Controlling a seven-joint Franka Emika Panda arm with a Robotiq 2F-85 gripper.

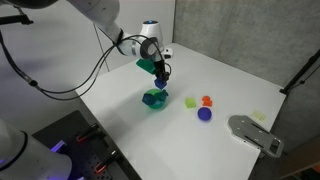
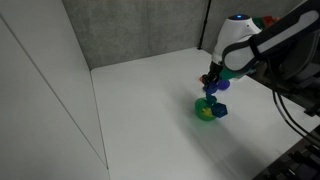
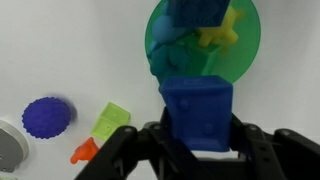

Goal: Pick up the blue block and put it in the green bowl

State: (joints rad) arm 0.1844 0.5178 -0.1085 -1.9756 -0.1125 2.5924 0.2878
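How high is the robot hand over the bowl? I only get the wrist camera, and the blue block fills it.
Observer: In an exterior view the gripper, holding the blue block, hangs just above the green bowl, fingers pointing down.
Operator: Could the bowl fall off the table?
Observer: Unlikely. It stands well in from the edges of the table.
Operator: What's behind the table?
Observer: A grey wall runs along its far side.
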